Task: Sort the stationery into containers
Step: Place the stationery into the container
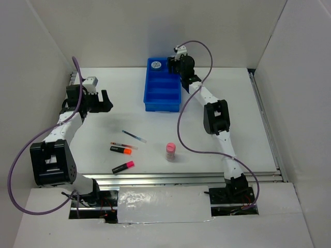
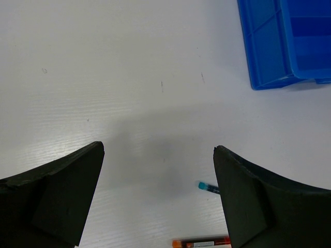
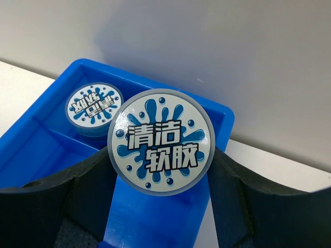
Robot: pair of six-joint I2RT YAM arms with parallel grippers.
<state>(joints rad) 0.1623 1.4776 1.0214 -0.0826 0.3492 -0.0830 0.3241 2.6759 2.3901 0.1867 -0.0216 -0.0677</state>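
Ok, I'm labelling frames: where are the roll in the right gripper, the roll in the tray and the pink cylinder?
held roll (image 3: 160, 142): right wrist view, centre of printed face.
roll in tray (image 3: 94, 106): right wrist view, printed top.
pink cylinder (image 1: 170, 151): top external view, mid-body.

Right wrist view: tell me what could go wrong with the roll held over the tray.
1. The right tool grips the blue-and-white roll by its edges only; it could slip early.
2. Released here, it may land on the other roll already in the end compartment of the blue tray and settle tilted.

White table (image 1: 232, 103) holds tray (image 1: 162, 107), pens (image 1: 134, 136), highlighters (image 1: 119, 150) (two each), pink cylinder (image 1: 170, 151).
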